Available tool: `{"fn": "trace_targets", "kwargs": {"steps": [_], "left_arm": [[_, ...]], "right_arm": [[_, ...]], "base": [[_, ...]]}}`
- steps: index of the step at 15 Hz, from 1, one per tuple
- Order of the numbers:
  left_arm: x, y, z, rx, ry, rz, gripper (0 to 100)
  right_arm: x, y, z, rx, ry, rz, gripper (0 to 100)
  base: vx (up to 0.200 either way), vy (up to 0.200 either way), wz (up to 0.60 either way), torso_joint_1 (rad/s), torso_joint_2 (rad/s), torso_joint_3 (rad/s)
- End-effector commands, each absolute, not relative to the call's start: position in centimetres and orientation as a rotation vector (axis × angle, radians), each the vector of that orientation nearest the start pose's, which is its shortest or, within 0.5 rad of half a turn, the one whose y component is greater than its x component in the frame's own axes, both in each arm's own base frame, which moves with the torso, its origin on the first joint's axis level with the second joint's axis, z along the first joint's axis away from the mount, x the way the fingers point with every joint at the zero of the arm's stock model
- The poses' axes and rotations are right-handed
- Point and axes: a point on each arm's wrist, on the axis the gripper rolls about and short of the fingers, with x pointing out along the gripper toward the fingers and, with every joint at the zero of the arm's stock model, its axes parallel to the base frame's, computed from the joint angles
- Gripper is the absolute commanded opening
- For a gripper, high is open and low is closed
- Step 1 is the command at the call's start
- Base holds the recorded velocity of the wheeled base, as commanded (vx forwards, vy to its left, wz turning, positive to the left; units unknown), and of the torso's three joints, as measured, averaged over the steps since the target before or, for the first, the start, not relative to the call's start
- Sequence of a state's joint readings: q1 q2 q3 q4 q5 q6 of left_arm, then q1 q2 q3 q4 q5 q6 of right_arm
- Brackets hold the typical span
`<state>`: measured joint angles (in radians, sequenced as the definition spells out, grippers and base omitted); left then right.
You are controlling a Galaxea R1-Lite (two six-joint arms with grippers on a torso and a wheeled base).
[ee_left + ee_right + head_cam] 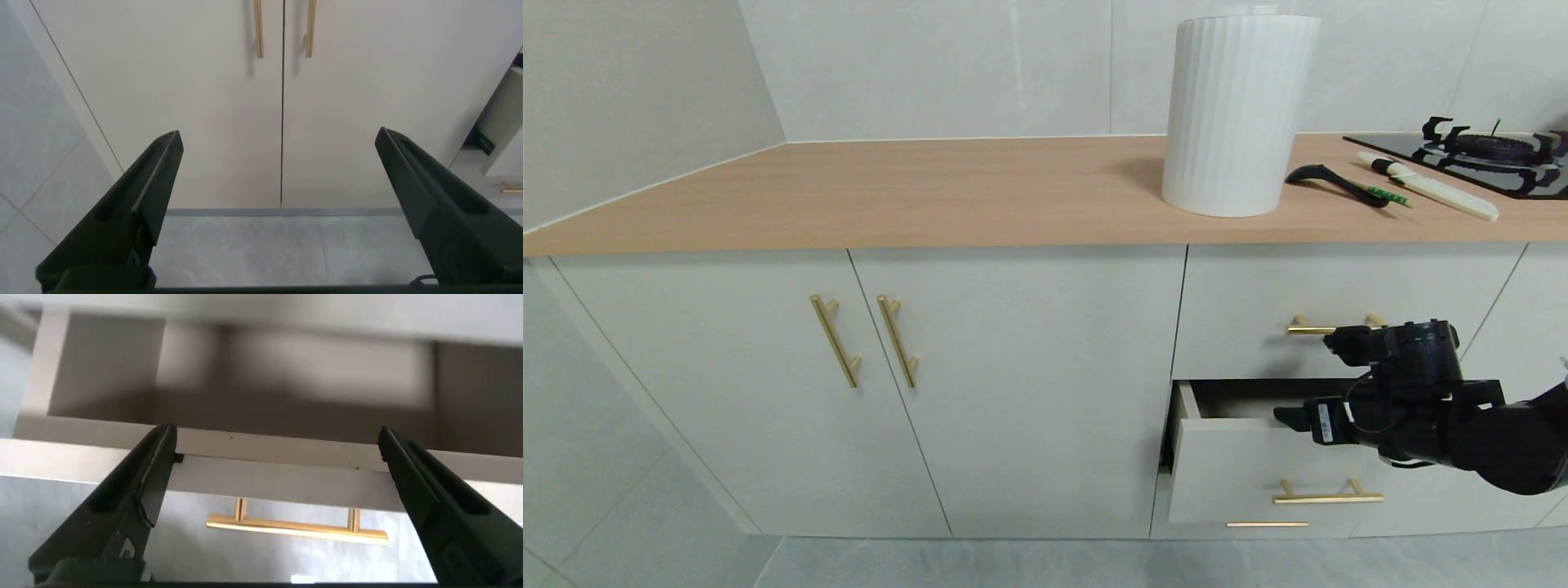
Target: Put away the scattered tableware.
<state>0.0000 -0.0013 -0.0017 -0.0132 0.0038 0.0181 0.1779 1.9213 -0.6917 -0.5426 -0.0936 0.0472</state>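
Right hand spread at the half-open drawer, left hand spread too — the slim knife may slip when pinched.

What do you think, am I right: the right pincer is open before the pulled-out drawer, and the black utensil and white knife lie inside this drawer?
Not entirely. The black utensil and white knife lie on the countertop, not inside the drawer, as the head view shows. The right pincer is open before that drawer.
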Motion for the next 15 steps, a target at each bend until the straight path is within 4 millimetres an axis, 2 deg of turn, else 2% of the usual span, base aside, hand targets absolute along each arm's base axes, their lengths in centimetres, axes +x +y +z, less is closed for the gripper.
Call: {"fn": "trace_targets", "kwargs": {"steps": [1,4,11,15], "left_arm": [[-2.3,0.0,7.7,0.018,-0.015,0.005,100],[-2.3,0.0,7.7,0.018,-0.015,0.005,100],[-2.3,0.0,7.7,0.018,-0.015,0.005,100],[-2.3,0.0,7.7,0.018,-0.015,0.005,100]], "right_arm": [[29.4,5.1,9.2,-0.053,0.695,0.064,100],[28.6,4.9,9.5,-0.058,0.733,0.063,100],[24.3,4.2,10.6,-0.083,0.907,0.06,100],[22.6,3.9,10.3,-0.194,1.05,0.11,100]], "base": [[0.0,0.0,0.0,0.0,0.0,0.0],[0.0,0.0,0.0,0.0,0.0,0.0],[0.0,0.0,0.0,0.0,0.0,0.0],[0.0,0.0,0.0,0.0,0.0,0.0]]}}
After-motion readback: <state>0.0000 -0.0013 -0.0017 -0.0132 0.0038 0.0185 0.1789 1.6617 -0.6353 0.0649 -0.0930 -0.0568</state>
